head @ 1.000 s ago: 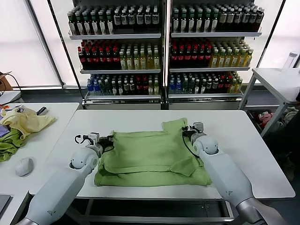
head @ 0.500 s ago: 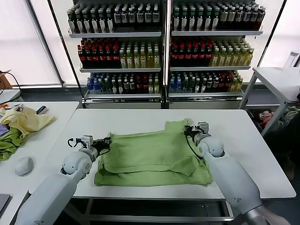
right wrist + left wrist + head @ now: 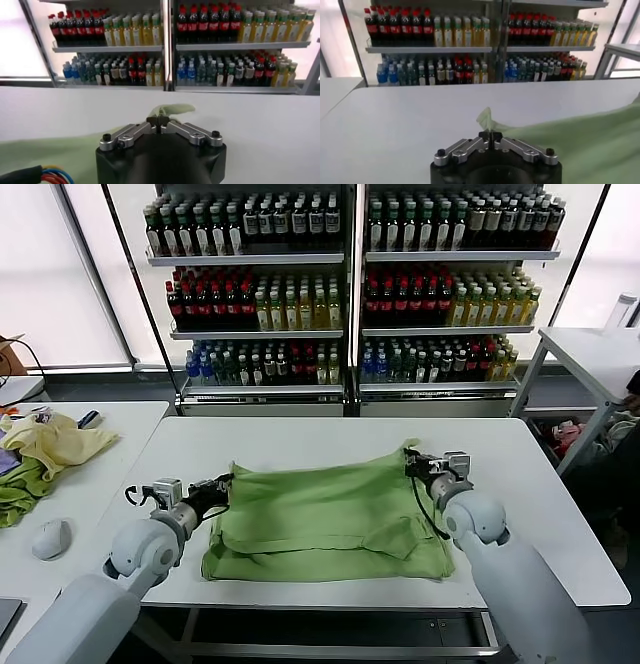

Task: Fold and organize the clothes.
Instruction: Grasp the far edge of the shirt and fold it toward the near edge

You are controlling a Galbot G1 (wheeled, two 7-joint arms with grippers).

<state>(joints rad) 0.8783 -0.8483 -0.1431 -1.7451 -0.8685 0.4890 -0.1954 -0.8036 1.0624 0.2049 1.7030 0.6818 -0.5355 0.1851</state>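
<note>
While both end effectors pinch its corners, polo shirt [image 3: 320,519] taut on table [image 3: 300,439]

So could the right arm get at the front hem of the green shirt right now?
Probably not as things stand. The right gripper is shut on the far right corner of the polo shirt, and the left gripper pinches the far left corner. The front hem lies uncovered, but the right gripper would have to let go first.

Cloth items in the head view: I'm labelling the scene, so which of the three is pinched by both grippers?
The light green polo shirt on the centre white table. The pale yellow garment and darker green cloth lie untouched on the side table.
</note>
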